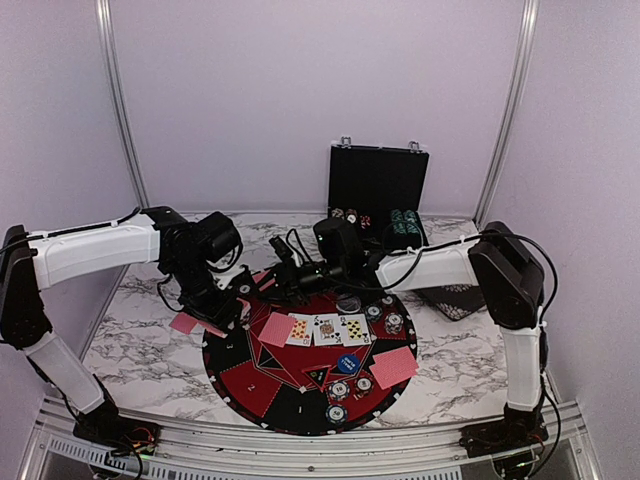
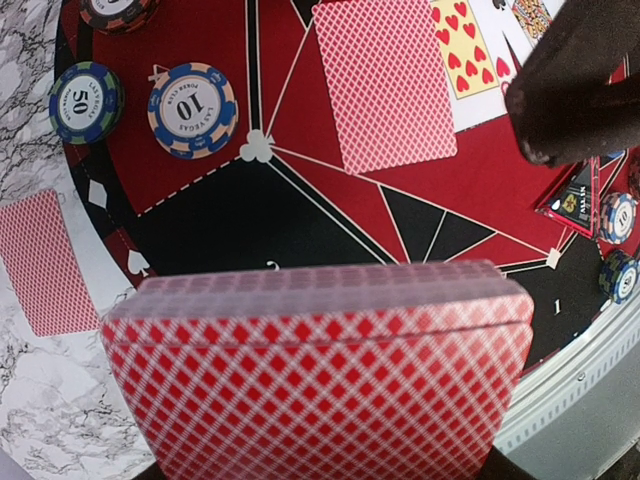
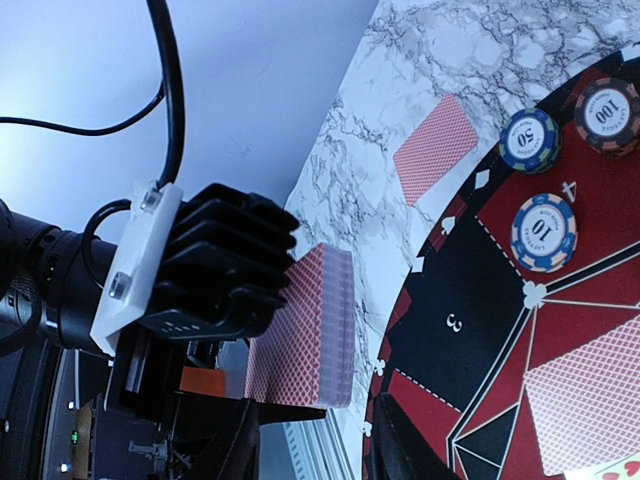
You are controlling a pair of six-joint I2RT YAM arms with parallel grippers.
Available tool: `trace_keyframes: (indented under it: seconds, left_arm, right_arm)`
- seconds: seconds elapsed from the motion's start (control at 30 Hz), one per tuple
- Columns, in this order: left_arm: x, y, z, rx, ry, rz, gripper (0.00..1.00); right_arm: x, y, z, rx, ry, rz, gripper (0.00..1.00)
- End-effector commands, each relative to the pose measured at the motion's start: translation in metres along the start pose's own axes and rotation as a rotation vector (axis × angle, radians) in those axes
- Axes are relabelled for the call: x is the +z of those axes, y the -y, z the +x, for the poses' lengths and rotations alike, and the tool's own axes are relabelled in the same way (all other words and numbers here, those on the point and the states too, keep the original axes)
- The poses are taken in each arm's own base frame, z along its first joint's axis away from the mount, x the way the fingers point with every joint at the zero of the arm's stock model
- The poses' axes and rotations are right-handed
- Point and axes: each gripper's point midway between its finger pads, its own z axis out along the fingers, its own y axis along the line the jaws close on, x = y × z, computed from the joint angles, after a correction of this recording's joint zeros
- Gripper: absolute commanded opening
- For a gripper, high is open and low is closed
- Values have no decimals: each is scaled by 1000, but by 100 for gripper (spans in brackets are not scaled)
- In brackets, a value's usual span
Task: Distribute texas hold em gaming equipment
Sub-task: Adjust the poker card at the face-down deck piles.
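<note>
Deck of red-backed cards (image 2: 320,390) sits clamped in the left gripper (image 1: 212,308) over the mat's (image 1: 250,385) left rim, toward the desk's (image 1: 140,345) left edge. I cannot tell the right gripper's (image 1: 285,275) opening.

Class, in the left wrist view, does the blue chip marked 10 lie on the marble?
No, the 10 chip lies on a red field of the round mat.

Blue chip (image 2: 192,110) on the mat's left side: "10", "LAS VEGAS". Dark blue chip (image 2: 85,100) beside it: "50". Brownish-red chip (image 3: 607,115): "100". Mat (image 3: 450,290) sectors numbered "3", "4". Remaining print illegible.
</note>
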Motion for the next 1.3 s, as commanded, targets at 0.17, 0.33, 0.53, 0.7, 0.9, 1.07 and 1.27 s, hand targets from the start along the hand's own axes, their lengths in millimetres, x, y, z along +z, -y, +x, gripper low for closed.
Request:
trace_keyframes:
  seconds: [0.17,0.33,0.53,0.7,0.9,1.07,1.27]
  left_arm:
    - [-8,-11,-3,-26,48,-5,48]
    - [-8,-16,-4,-40,46,-7,48]
    - [-7,-16,-4,-30,44,-3,48]
    - [-6,-15,-3,-18,38,-1,48]
    - [-6,-9,-3,0,36,13,48]
    - [-5,-5,-2,13,31,16,48]
    - [-6,-2,-2,23,31,20,48]
  right_arm:
    - [1,-4,-8,-31,9,-8,36]
    - [-3,-1,-11,-31,16,-4,36]
    - [2,-3,-11,-37,1,-17,37]
    - [10,-7,-9,-22,-16,-53,41]
    - [17,-5,-10,-14,-22,-62,46]
    - [21,-7,-10,-9,-26,-78,51]
    - [27,-7,-8,-6,-35,-82,55]
